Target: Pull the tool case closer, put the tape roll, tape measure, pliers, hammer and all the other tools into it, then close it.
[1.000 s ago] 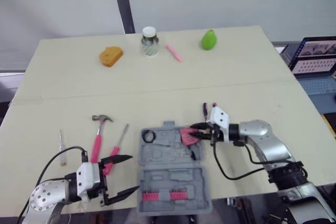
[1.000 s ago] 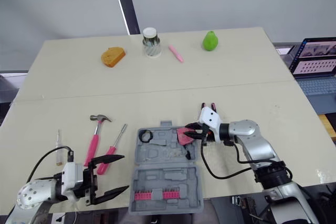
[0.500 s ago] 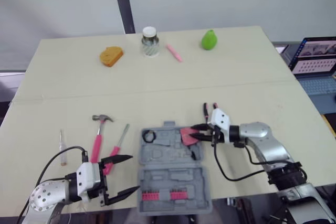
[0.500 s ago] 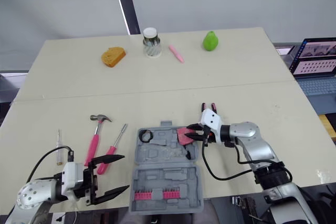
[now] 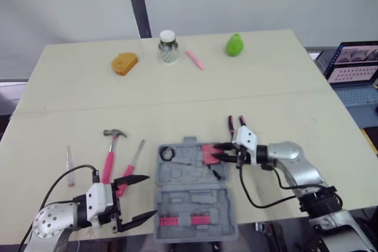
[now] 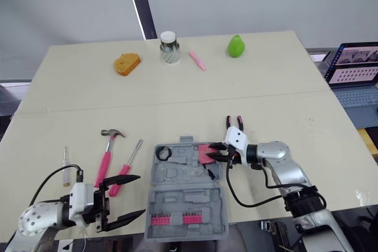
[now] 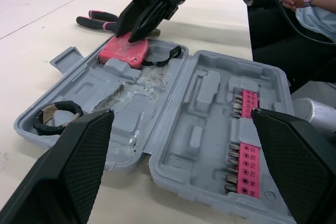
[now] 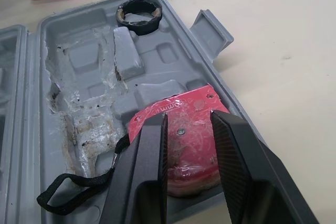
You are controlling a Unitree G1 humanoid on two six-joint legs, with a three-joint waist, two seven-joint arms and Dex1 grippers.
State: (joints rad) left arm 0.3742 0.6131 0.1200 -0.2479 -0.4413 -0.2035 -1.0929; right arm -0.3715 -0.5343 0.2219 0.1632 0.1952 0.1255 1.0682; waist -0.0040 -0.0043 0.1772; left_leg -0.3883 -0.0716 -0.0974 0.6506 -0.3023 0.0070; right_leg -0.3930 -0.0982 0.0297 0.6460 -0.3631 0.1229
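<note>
the pink tape measure [image 6: 204, 154] was laid flat in the far right corner of the tool case [image 6: 183, 196], its strap [image 6: 211, 173] pointed toward the robot. the right gripper [image 6: 213, 153] was seen over it, jaws released; the left gripper [image 6: 127, 199] was spread wide.

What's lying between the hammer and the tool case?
A pink-handled screwdriver lies between the hammer and the tool case, as the left eye view shows.

The tool case [image 5: 195, 200] is grey, the tape measure [image 5: 209, 153] pink, the tape roll [image 5: 167, 153] black, the hammer [image 5: 110, 155] pink-handled.
</note>
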